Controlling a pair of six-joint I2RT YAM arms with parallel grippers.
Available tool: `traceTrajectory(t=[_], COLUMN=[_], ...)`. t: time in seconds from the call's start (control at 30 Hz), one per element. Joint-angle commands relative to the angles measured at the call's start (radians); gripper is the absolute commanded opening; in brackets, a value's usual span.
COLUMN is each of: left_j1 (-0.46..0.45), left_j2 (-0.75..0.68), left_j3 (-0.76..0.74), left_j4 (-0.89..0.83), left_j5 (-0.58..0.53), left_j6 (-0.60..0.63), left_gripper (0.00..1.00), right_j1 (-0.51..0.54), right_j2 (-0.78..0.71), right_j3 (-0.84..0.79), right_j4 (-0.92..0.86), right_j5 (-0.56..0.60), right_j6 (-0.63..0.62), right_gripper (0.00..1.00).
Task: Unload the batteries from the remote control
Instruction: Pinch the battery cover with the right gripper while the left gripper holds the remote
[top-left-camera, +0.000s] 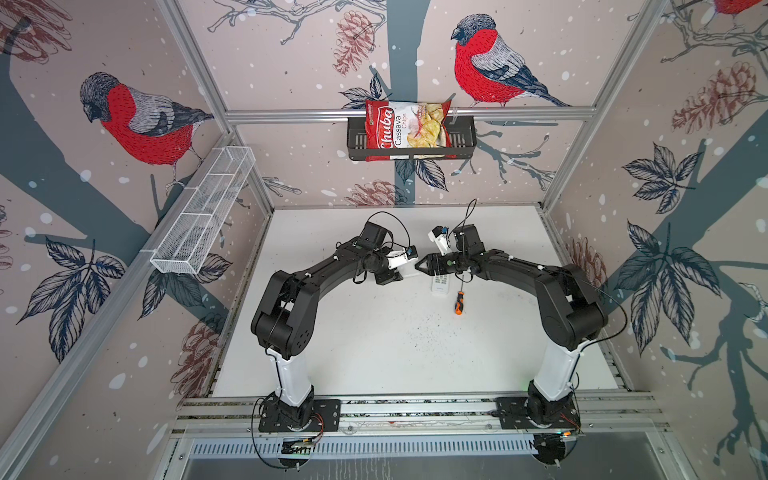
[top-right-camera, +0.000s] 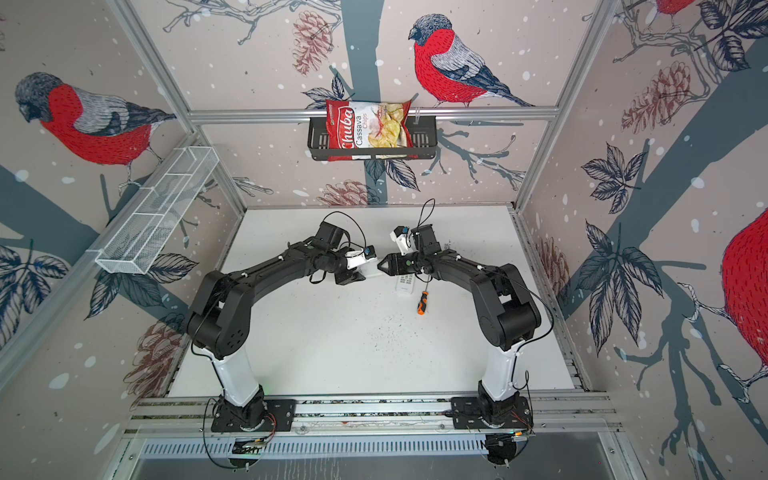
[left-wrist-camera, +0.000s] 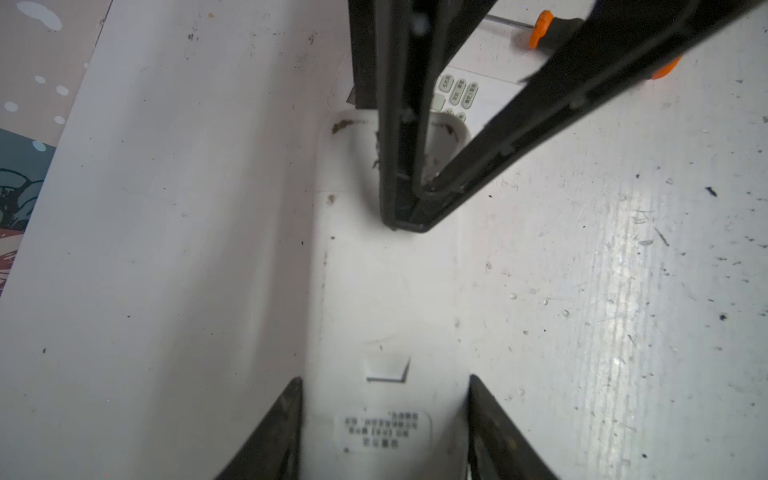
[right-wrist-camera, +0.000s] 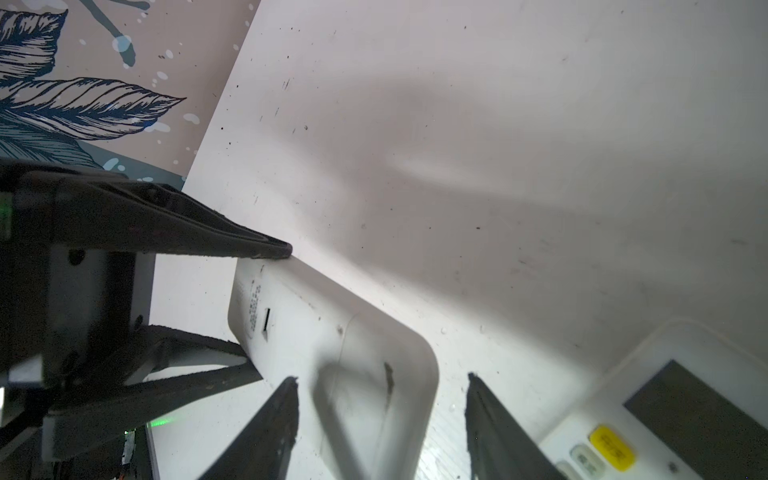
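The red chip bag in the black basket, far beyond the left gripper, reads "Chuba Cassava Chips". Between that gripper's fingers, the white remote carries a label too blurred to read.

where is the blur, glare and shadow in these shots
left wrist view: the white remote goes soft near the lens, glare streaks the table; right wrist view: a broad soft shadow lies across the table; both top views: sharp, evenly lit.

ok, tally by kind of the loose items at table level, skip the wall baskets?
White plastic remote controls: 2
Orange-and-black-handled screwdriver: 1
Thin cylindrical batteries in view: 0
Total: 3
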Motion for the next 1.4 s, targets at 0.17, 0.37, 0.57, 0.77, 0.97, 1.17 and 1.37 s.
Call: traceTrajectory(t=[0.17,0.37,0.57,0.77,0.97,1.17,1.37], left_j1=[-0.002,-0.002,-0.002,-0.002,-0.002,-0.002,-0.001], left_j2=[0.009,0.016,0.024,0.023,-0.001,0.003,-0.001], left_j3=[0.022,0.037,0.041,0.033,0.011,0.01,0.009], left_j4=[0.027,0.017,0.013,0.019,0.046,0.048,0.053], left_j5=[0.024,0.026,0.027,0.033,0.041,0.046,0.05], left_j6=[-0.022,-0.026,-0.031,-0.033,-0.037,-0.044,-0.047], left_gripper=[0.45,0.45,0.45,0.44,0.42,0.41,0.41], right_j1=[-0.002,-0.007,-0.013,-0.003,-0.02,-0.023,-0.028], right_j2=[0.0,-0.005,-0.012,-0.029,-0.027,-0.033,-0.033], right_j3=[0.006,-0.001,-0.011,-0.029,-0.043,-0.053,-0.062], right_j4=[-0.019,-0.019,-0.011,0.023,0.067,0.087,0.099], right_j5=[0.026,0.037,0.047,-0.015,-0.083,-0.094,-0.091], right_j6=[-0.012,-0.012,-0.01,-0.022,-0.007,0.002,0.008], right_gripper=[0.41,0.29,0.27,0.6,0.57,0.38,0.22])
